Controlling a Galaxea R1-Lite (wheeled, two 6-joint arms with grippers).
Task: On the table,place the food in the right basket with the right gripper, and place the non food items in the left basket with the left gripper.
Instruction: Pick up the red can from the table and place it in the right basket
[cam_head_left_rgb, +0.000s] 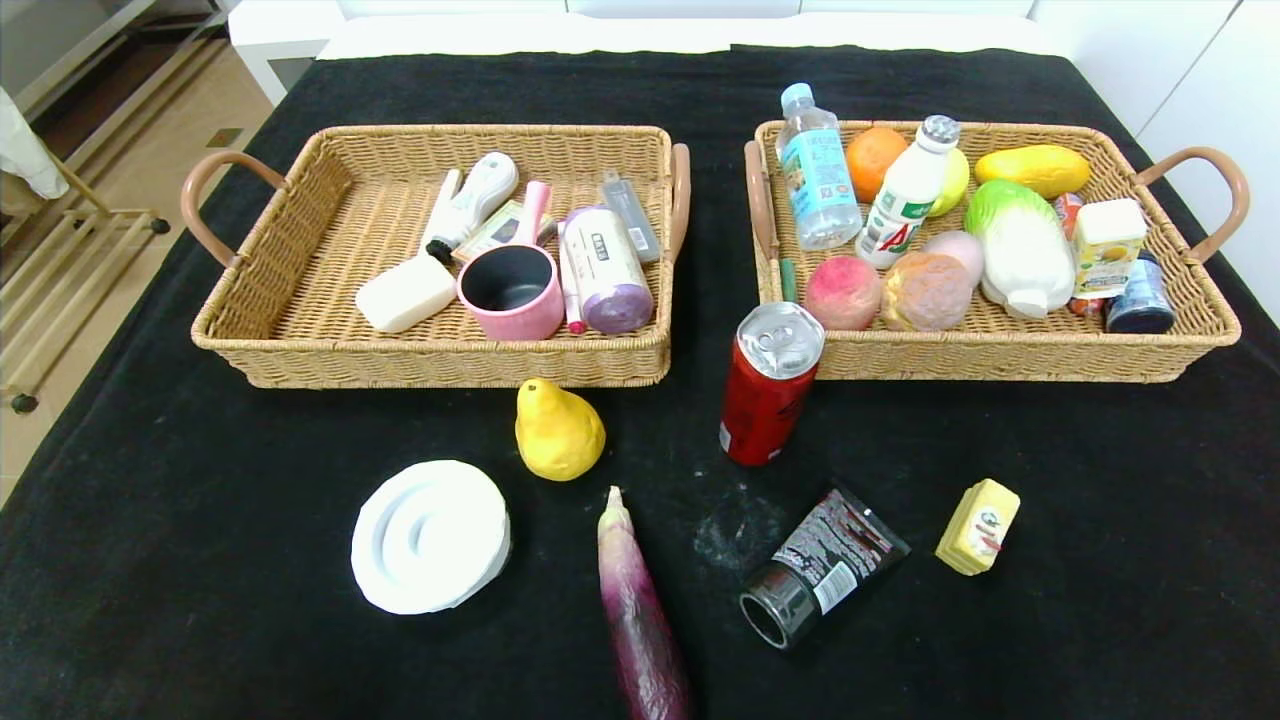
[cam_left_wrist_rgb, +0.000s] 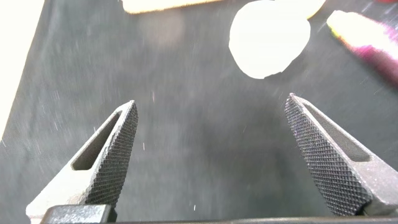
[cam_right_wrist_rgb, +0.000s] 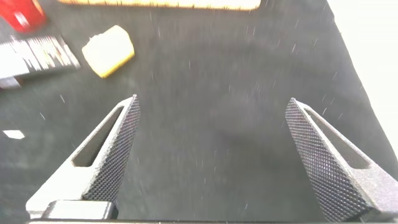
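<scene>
- The left end effector hangs over bare black cloth, fingers spread wide and holding nothing; its wrist view shows the white disc ahead, which suits it as a first non-food pick
- The right end effector is likewise spread wide and empty above the tabletop, with the yellow carton the nearest thing ahead of it; neither arm shows in the head view
- Six things still wait in front of the baskets: white disc, yellow pear, eggplant, red can, black tube and yellow carton
- The red can stands upright just before the right basket; the black tube lies on its side, cap toward the robot
- The left basket already holds toiletries and a pink mug; the right one holds fruit and bottles, so sorting appears not yet begun on the loose items
</scene>
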